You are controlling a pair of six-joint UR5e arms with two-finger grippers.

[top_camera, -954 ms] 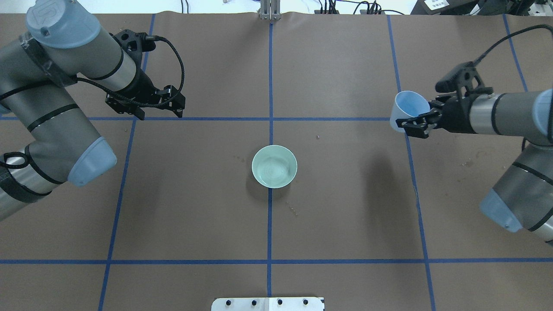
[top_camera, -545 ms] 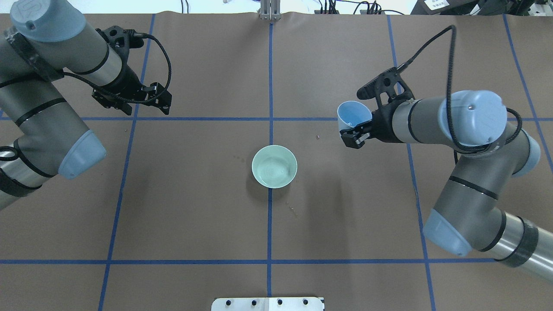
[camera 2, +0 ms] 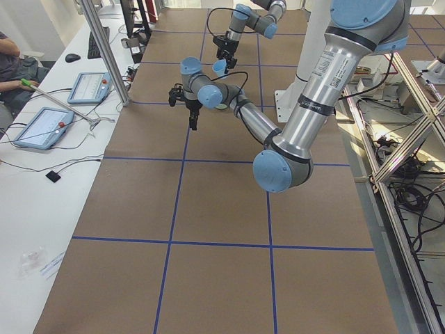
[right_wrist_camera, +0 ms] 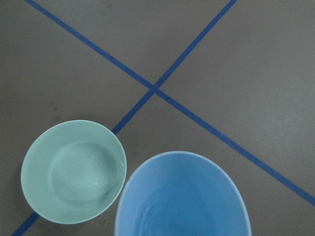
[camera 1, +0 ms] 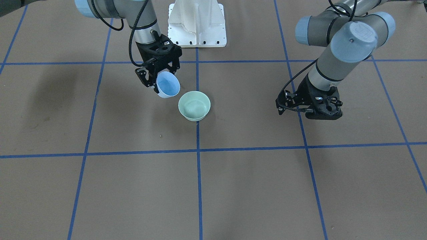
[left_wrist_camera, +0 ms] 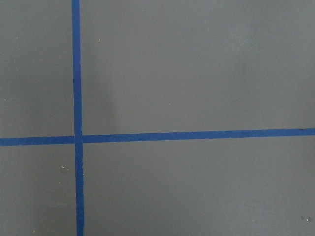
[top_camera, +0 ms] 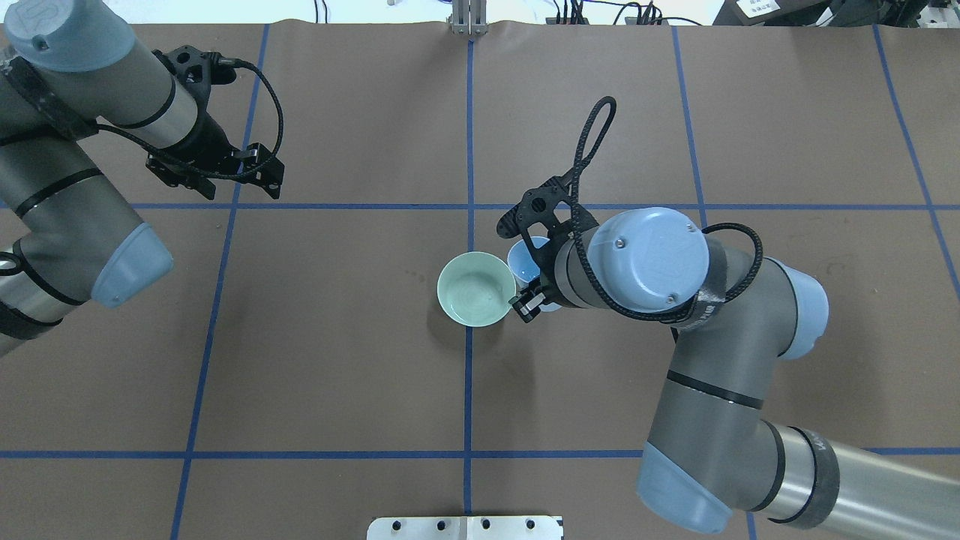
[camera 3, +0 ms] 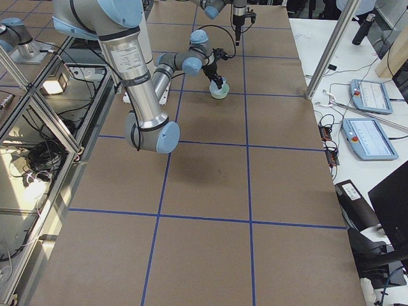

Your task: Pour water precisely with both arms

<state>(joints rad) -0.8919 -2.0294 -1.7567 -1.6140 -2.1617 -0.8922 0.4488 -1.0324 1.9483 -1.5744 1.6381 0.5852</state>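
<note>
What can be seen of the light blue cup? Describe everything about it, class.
The blue cup is small, smooth and handleless, pale blue inside and whiter outside; it looks like plastic. The right gripper has its fingers clamped on the cup's side and holds it in the air, tilted, close beside the green bowl, seemingly without touching it. Whether any water is inside cannot be told.

Brown tabletop carrying a bowl and a pedestal

The tabletop (top_camera: 337,360), covered in brown paper, is showing a grid of blue tape lines (top_camera: 468,397). A green bowl (top_camera: 476,289) is sitting upright on the central line, between two cross lines. The white pedestal (camera 1: 196,23) is standing bolted at the robot's edge, straddling that same line. A small dark speck (camera 1: 160,135) is lying near the bowl, apart from it, and faint stains (camera 1: 43,120) are marking the paper farther off.
</note>
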